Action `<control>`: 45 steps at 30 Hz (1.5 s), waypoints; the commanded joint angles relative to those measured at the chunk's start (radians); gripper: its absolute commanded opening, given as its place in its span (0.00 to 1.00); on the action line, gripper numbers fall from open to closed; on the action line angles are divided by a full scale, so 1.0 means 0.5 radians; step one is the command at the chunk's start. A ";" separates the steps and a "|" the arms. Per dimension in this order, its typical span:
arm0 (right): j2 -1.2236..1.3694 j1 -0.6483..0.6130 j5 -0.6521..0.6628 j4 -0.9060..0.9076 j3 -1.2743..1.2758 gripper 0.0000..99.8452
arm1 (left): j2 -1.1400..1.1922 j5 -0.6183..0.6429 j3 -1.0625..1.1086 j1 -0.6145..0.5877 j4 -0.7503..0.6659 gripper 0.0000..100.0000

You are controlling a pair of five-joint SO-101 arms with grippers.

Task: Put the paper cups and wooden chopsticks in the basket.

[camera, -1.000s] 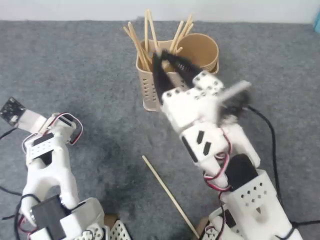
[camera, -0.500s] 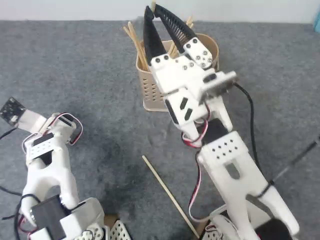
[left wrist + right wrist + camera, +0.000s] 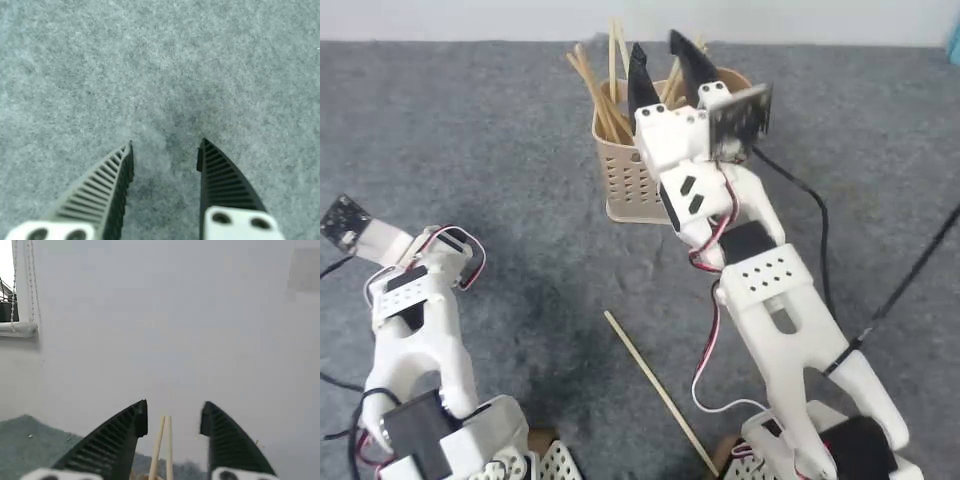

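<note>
Grey carpet (image 3: 470, 140) spreads across the middle and lower frame. A white wall (image 3: 440, 18) runs along the top edge. A teal scrap (image 3: 955, 42) sits at the upper right edge.

A grey, felt-like cover spreads over the whole tabletop (image 3: 470, 130). Behind it rises a plain white wall (image 3: 200, 315). At one side is a window (image 3: 6, 300) with a white sill (image 3: 17, 329), and thin bead cords (image 3: 31, 280) hang beside it.

Plain indoor room, perhaps an office, grey carpet (image 3: 470, 130), bare white wall (image 3: 175, 315), window (image 3: 6, 302), blind cords (image 3: 31, 285)
</note>
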 commanded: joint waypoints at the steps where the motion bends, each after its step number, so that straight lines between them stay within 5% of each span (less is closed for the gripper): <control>1: -0.232 0.051 -0.206 0.508 -0.362 0.21 | -0.009 0.025 -0.084 -0.012 0.003 0.20; 9: -0.677 0.051 -0.377 1.640 -0.847 0.17 | -0.009 0.021 -0.084 -0.012 0.003 0.20; 18: -0.812 -0.502 -0.328 2.788 -0.516 0.17 | -0.009 0.021 -0.084 -0.012 0.003 0.20; 22: -0.812 -0.631 -0.316 2.638 0.064 0.17 | -0.009 0.021 -0.084 -0.012 0.003 0.20; 30: -0.809 -0.888 0.034 1.702 1.160 0.17 | -0.009 0.021 -0.084 -0.012 0.006 0.20; 45: 0.299 -0.891 0.055 1.333 0.822 0.06 | -0.009 0.021 -0.084 -0.012 0.006 0.20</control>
